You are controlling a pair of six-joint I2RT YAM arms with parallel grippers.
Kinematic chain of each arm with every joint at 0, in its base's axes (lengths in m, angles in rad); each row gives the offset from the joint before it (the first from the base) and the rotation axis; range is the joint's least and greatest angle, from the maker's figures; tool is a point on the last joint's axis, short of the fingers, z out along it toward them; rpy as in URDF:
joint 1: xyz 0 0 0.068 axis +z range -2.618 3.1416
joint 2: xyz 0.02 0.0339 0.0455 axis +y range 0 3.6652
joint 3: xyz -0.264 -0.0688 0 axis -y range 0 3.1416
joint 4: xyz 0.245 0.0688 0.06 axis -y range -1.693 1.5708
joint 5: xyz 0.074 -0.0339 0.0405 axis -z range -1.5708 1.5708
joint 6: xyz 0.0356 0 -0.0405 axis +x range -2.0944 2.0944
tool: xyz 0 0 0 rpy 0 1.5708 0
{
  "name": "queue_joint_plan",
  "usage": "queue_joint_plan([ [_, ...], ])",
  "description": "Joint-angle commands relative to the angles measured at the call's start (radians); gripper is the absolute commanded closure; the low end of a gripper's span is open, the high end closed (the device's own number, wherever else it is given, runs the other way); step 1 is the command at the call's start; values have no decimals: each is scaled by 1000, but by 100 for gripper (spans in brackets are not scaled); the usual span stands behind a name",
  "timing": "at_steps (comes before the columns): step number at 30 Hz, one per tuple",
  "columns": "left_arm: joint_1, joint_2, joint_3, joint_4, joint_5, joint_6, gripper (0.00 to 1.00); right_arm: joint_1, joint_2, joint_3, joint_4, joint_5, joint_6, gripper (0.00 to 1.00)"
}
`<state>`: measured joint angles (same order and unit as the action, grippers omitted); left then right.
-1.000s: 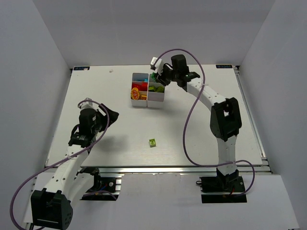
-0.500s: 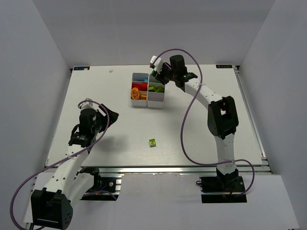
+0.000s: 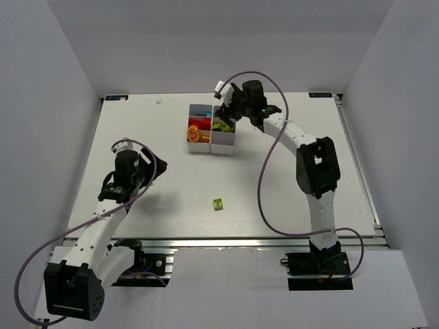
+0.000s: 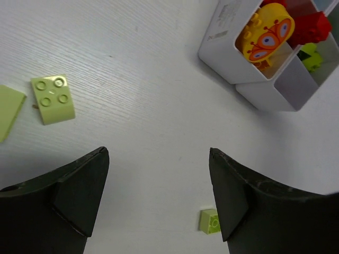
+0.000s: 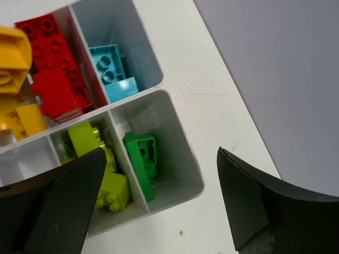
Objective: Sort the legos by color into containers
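— Which step?
— A drop, it seems: the right gripper [image 5: 160,174] is spread wide, nothing held; a dark green brick [image 5: 142,159] is seen directly beneath it, in the tray [image 5: 197,185].
— Next?
— The lime brick [image 3: 218,203], well in front of it, must be fetched.

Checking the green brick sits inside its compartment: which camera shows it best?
Right wrist view: the green brick lies close and unobstructed in a corner compartment of the white tray. Top external shows it tiny, crowded by the right tool. Left wrist shows the tray's other end, not this brick.
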<state>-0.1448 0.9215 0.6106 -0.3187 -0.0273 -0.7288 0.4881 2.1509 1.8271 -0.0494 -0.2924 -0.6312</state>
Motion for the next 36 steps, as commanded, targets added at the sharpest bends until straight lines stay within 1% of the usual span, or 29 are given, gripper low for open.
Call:
queue_joint_plan([
  [1,5,31,77,-106,-109,46,15,-5,-117,-35,-1,-53,-30,10],
  [2,8,40,96,-146,-124,51,17,-3,-138,-49,-44,-109,-44,11],
  [3,11,60,106,-164,-137,51,25,-6,-181,-77,-73,-155,-61,11],
  [4,16,71,113,-181,-149,51,31,-14,-200,-86,-117,-212,-112,11],
  [5,20,83,126,-198,-169,45,42,-19,-216,-91,-171,-279,-142,11],
  [6,33,112,132,-233,-181,39,55,-19,-248,-107,-252,-366,-159,19],
  [7,37,131,139,-253,-195,34,72,-19,-262,-120,-282,-395,-169,24],
  [8,40,149,147,-270,-213,29,75,-19,-275,-133,-303,-425,-168,32],
  [9,43,171,161,-299,-221,26,75,-20,-301,-146,-325,-462,-159,49],
  [10,44,213,167,-309,-226,25,73,-19,-313,-181,-323,-473,-141,56],
  [11,45,233,176,-313,-233,23,68,-19,-322,-198,-320,-487,-109,61],
  [12,45,252,179,-315,-243,19,60,-20,-344,-215,-316,-488,-98,64],
  [13,45,292,181,-313,-249,16,50,-19,-355,-253,-296,-487,-85,62],
  [14,47,315,183,-303,-253,14,36,-19,-364,-271,-284,-479,-64,59],
  [15,47,333,189,-293,-255,15,32,-19,-382,-287,-274,-475,-59,51],
  [17,47,390,196,-266,-253,22,29,-19,-398,-310,-267,-472,-58,47],
  [23,51,531,238,-205,-273,49,27,-22,-408,-315,-238,-462,-22,42],
  [31,60,649,281,-137,-306,80,28,-23,-419,-322,-224,-467,10,41],
  [33,65,675,287,-128,-316,85,29,-25,-425,-331,-221,-464,18,41],
  [36,71,688,288,-115,-318,92,37,-28,-436,-344,-213,-459,36,41],
])
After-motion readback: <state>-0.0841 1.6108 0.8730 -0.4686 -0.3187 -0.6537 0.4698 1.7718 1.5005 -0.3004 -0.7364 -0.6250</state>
